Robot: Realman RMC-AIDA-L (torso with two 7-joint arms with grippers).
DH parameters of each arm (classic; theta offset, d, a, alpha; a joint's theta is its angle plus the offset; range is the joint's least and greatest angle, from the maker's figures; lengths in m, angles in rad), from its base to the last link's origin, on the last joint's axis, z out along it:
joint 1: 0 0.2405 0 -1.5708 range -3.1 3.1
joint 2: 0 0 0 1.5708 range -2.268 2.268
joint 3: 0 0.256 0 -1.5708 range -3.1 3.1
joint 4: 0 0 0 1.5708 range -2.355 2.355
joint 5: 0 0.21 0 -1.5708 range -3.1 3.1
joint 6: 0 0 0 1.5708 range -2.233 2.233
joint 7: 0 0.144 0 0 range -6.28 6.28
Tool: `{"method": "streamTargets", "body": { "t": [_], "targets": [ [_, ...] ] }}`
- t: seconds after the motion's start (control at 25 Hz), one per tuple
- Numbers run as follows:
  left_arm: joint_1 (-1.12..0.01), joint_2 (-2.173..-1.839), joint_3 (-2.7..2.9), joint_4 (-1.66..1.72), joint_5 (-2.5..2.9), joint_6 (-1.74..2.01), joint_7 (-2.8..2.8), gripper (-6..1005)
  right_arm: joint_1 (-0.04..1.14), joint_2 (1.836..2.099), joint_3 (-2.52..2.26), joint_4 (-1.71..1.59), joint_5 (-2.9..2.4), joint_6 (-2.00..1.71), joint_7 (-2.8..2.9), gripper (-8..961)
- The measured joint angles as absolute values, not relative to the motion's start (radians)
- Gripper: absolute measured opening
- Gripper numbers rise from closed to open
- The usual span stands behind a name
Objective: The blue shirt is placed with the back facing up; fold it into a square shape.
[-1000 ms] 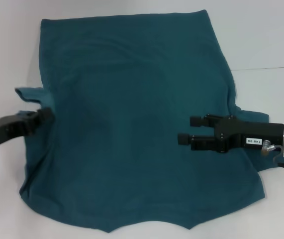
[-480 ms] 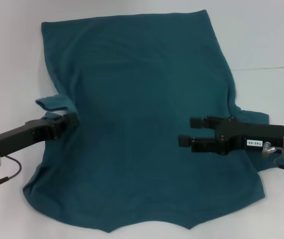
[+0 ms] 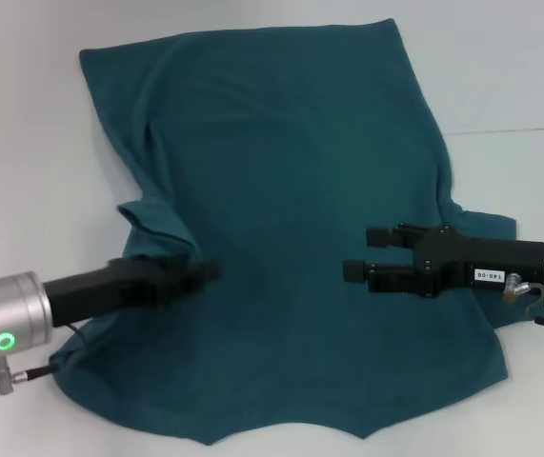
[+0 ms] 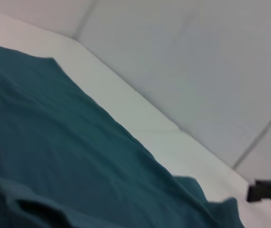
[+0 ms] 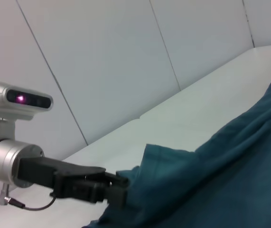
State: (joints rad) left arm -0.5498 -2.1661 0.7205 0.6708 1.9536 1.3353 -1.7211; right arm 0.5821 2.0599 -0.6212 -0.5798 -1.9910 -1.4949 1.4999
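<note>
Spreading across the white table point(image 3: 529, 67), the dark teal-blue short-sleeved knit shirt point(image 3: 291, 190) lies plain side up, its left edge bunched and folded inward. The left gripper point(image 3: 200, 273) is opening, letting go of that left edge — over the shirt's left part. The right gripper point(image 3: 359, 252) hovers over the shirt's right part, fingers parted, grasping nothing.
</note>
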Motion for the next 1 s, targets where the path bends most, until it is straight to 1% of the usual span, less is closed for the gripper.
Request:
{"method": "streamTargets", "body": {
  "t": [0.08,0.52,0.64,0.84,1.0],
  "targets": [
    [-0.548,-2.166,0.738,0.675,1.951,1.344,-1.689,394,0.584,2.06,-0.621,-0.58,-1.991,-1.495,1.501,899],
    [-0.539,-2.17,0.742,0.672,1.886,1.356,-1.485,598,0.591,2.06,-0.621,-0.58,-1.99,-1.487,1.503,900],
    [-0.541,-2.17,0.756,0.673,1.886,1.361,-1.441,830,0.591,2.06,-0.62,-0.58,-1.988,-1.481,1.503,900],
    [-0.547,-2.173,0.762,0.65,1.879,1.357,-1.346,909,0.591,2.06,-0.618,-0.58,-1.987,-1.472,1.503,899],
    [-0.558,-2.172,0.762,0.634,1.876,1.357,-1.317,908,0.592,2.06,-0.618,-0.58,-1.982,-1.47,1.503,899]
  ]
}}
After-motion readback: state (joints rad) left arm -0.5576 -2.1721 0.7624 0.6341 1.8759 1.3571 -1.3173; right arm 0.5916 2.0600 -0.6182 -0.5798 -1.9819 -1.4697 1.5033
